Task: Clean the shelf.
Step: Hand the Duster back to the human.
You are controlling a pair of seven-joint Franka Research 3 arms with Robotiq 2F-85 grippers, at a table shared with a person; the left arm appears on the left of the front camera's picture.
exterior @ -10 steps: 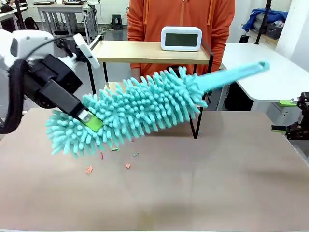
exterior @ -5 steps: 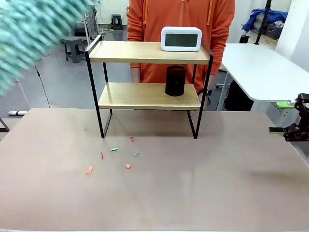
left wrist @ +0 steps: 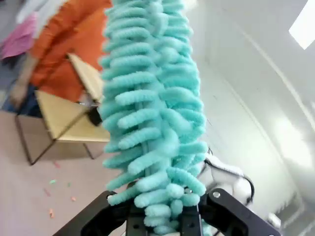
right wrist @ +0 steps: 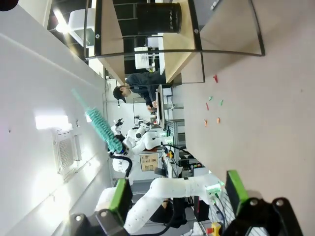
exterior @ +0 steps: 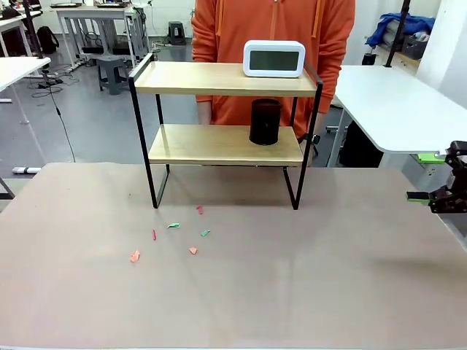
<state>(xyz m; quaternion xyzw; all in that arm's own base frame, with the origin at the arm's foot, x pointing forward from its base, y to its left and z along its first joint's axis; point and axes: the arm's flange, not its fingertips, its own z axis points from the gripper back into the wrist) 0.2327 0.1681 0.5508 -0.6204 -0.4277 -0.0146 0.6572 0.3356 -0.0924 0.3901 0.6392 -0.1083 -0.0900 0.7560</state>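
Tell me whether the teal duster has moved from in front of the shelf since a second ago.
Yes. In the front view the duster has swung up and off to the left, uncovering the shelf. The left gripper holds the duster raised, with the shelf off to the side.

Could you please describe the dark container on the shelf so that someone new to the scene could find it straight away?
Start at the two-tier shelf at the far side of the brown table, in front of the person in orange. On its lower wooden board, towards the right end, stands a black cylindrical cup. Its only shelf neighbour, a white digital clock, sits on the upper board.
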